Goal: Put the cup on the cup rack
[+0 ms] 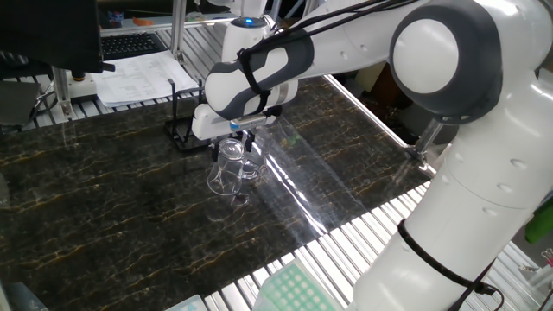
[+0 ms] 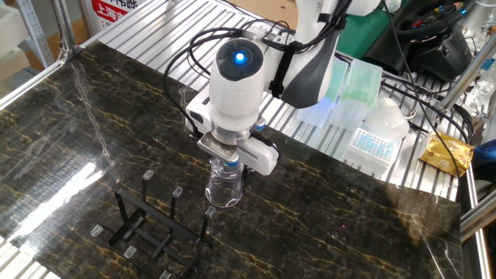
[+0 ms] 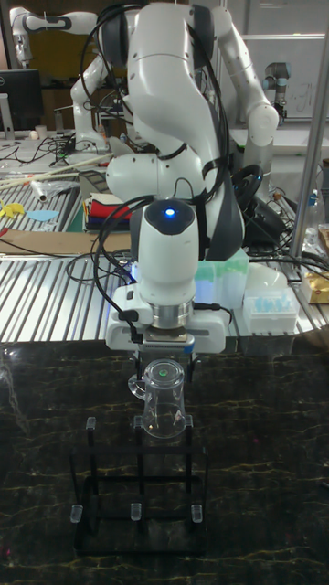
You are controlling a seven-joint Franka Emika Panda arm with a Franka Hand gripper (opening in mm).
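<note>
Cup (image 1: 228, 168) — clear glass mug, upside down with its wide mouth toward the surface (image 1: 104, 190) and its narrower base up. In the tall fixed view the cup (image 3: 163, 404) stands just in front of the rack's rear pegs; its rim touches the dark marbled surface. Handle sticks out to the side, visible in one fixed view.

Claw (image 1: 242, 136) — directly above the cup, fingers pointing straight down and open around the cup's upturned base. From the other fixed view the claw (image 2: 229, 161) sits right on top of the glass (image 2: 224, 186), fingers widely spaced and not gripping it. A blue light glows on the wrist housing.

Cup rack (image 2: 151, 225) — black wire stand, rectangular base, thin upright pegs with pale caps. It stands just beside the cup, toward the surface edge in that view. In one fixed view the rack (image 1: 183, 130) is partly hidden behind the arm.

Beyond the surface: ribbed metal bench, papers (image 1: 138, 73), plastic tip boxes (image 2: 373, 139).
</note>
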